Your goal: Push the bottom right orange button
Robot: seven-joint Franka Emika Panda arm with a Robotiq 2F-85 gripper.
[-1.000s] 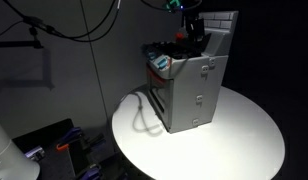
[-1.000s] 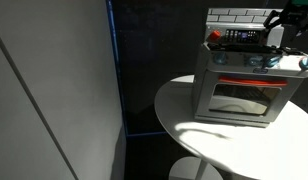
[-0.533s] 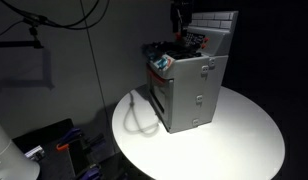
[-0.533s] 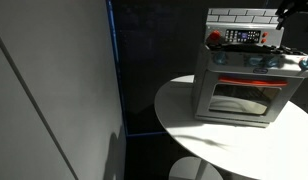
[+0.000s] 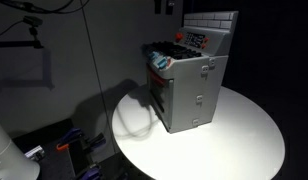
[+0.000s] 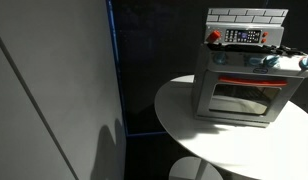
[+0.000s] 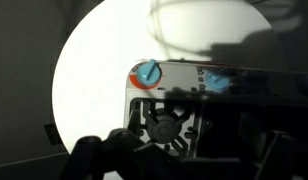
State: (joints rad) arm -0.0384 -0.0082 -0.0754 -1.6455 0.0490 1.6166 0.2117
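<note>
Round white tabletop [image 5: 244, 140], brightly lit (room dark). Grey toy stove [image 5: 194, 95] toward 12 o'clock of tabletop in an exterior view; oven door [image 6: 242, 100] with window. Gripper [image 7: 184, 157], dark silhouette at 6 o'clock in wrist view, over stove top; fully open. Control panel [image 6: 244, 36] upright at stove's back. Blue knob [image 7: 147, 73]. Orange buttons [image 5: 203, 46] on panel, too small to separate.

The round white table [image 5: 244, 135] [image 6: 184, 112] carries one grey toy oven [image 5: 191, 92] [image 6: 244, 88], upright, in both exterior views.
</note>
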